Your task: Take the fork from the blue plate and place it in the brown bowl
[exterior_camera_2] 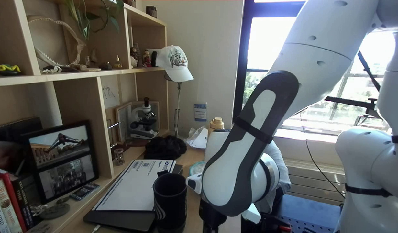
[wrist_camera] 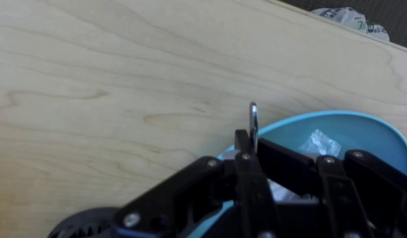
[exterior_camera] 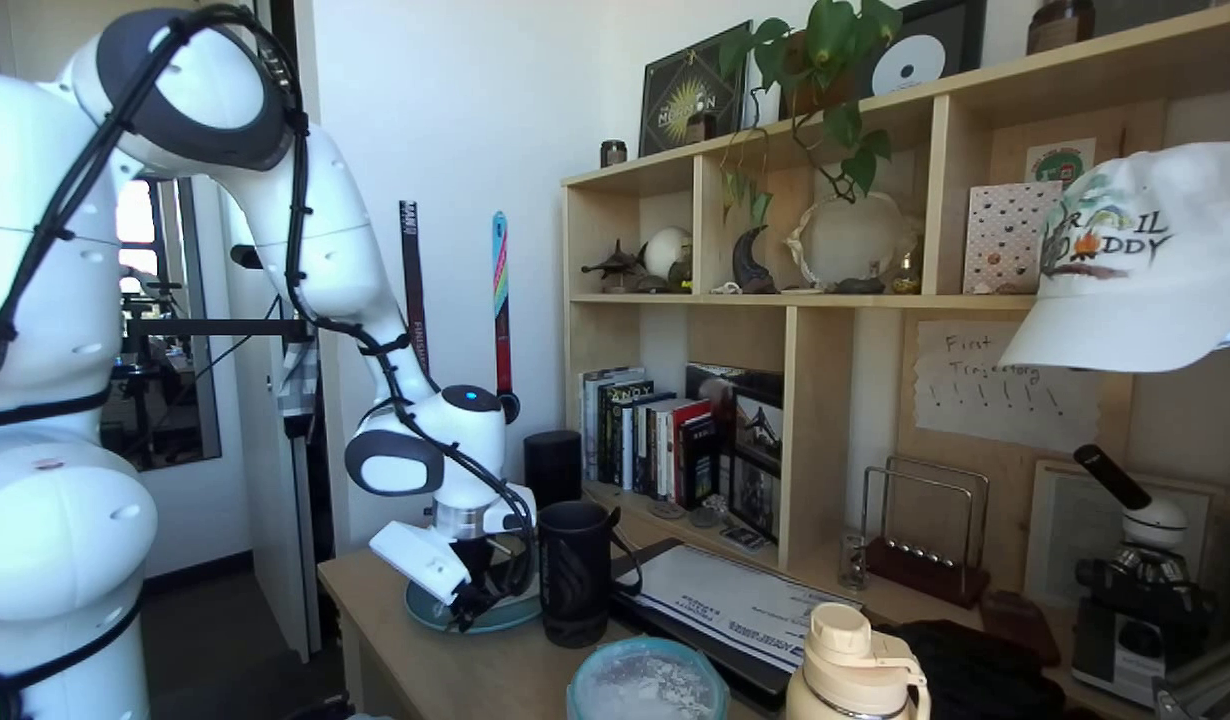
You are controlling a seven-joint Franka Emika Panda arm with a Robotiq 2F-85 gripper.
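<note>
Wrist view: my gripper (wrist_camera: 256,148) comes in from the bottom edge, R of ctr, fingers (wrist_camera: 243,143) clamped on the fork (wrist_camera: 253,122). Fork sits btwn the tips & pokes out past them, up toward mid-frame. I get it edge-on, just a thin shiny strip; tines can't be made out. Under my fingers, lower R, a blue dish (wrist_camera: 372,140) w/ a raised rim, partly hidden by me, clear wrapper (wrist_camera: 320,143) in it. Fork's end shows beside the dish's rim; touching or not, can't tell. Lower L: dark round thing (wrist_camera: 84,219), cut off by the edge. Pale wood desk (wrist_camera: 124,82) fills most of the frame, printed plastic bag (wrist_camera: 350,19) past its edge, upper R.

In an exterior view my arm (exterior_camera: 320,230) runs from the L side to lower ctr-left, wrist down at the dish; fork's too small to pick out. Black mug (exterior_camera: 575,575) stands just R of the dish, dark cylinder (exterior_camera: 553,465) behind it. Bottom edge, ctr: round tub (exterior_camera: 575,690) w/ whitish stuff, cream bottle (exterior_camera: 857,665) just R of that.

In an exterior view again, my arm (exterior_camera_2: 234,152) covers ctr-right; gripper's cut off at the bottom edge, so can't judge grip there. Mug's at bottom ctr, just L of my gripper. White envelope (exterior_camera_2: 137,187) lies on a dark flat slab (exterior_camera_2: 121,220), lower L of ctr.
</note>
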